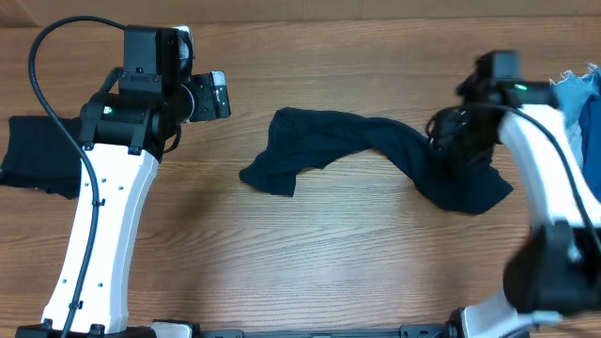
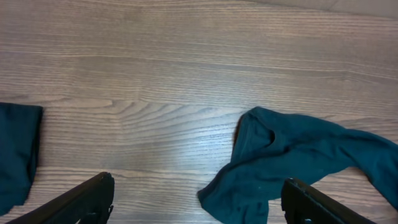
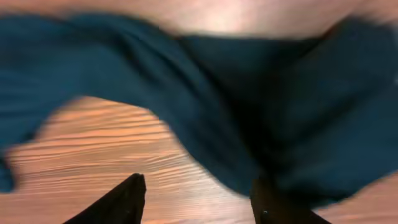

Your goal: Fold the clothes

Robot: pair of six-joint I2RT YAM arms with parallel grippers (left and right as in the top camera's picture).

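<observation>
The navy garment (image 1: pixel 362 136) lies unfolded across the centre of the bench (image 1: pixel 357 253), running as a twisted band from a bunched end at 9 o'clock to a wider heap at 3 o'clock. In this state no edge is flat enough to crease, so treat the current step as spreading, not folding. The right claw (image 3: pixel 198 188) sits low over the 3 o'clock heap, which places it to take that end. Its wrist view is blurred, but the jaws stand moderately apart with bench grain visible between them, and no cloth appears pinched. The left claw (image 2: pixel 198 183) hovers above bare bench at 10 o'clock from the garment, jaws wide and empty, with the bunched end just ahead of it. That position suits a grasp on the opposite end, so that both arms can draw the fabric taut. A folded navy piece (image 1: pixel 38 155) rests at the 9 o'clock edge, probably as finished work. A denim piece (image 1: pixel 580 99) waits at the 2 o'clock edge, well apart from the working area.
</observation>
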